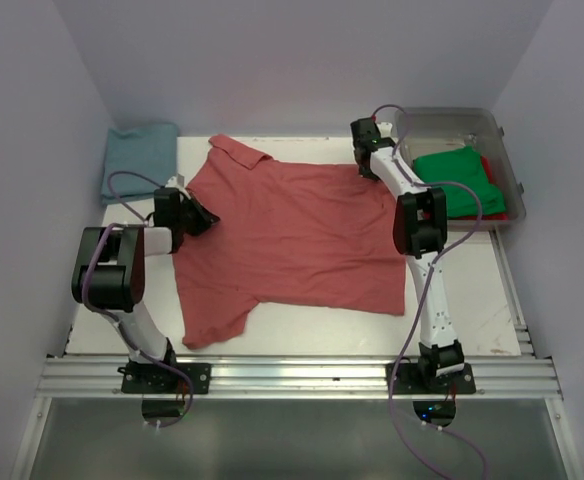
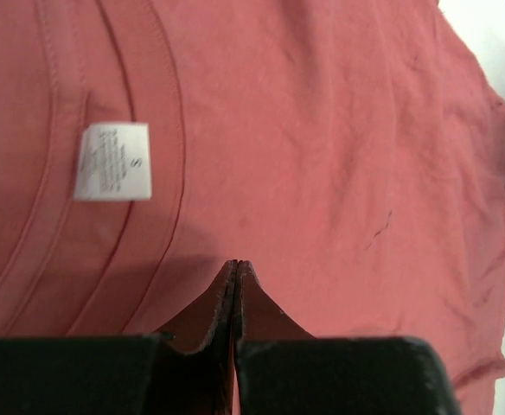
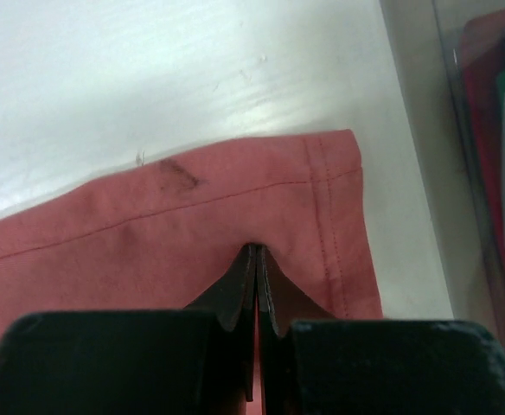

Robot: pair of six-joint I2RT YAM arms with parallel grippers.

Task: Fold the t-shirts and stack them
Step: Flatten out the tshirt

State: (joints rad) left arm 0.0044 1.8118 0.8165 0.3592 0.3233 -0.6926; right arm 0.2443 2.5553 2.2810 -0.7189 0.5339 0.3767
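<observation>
Left claw: pressed together, empty, just above the salmon-red shirt close to its neck hole.
Right claw: pressed together too, empty, just above the far right corner of the same shirt, right by the sewn edge.
Salmon-red shirt: lies spread out flat in the middle of the worktop, between the two arms. Both sleeves are on the left side.
White tag: sits inside the neck band, near the left claw's tips.
Dark mark: a small smudge on the cloth, near the sewn edge.
Teal-blue shirt: lies in a soft pile at the far left corner, apart from the salmon-red shirt.
Green shirt: lies inside the clear bin, on top.
Red shirt: lies in the bin under the green one. Only its edge shows.
Clear bin: sits at the far right, just beside the right arm.
</observation>
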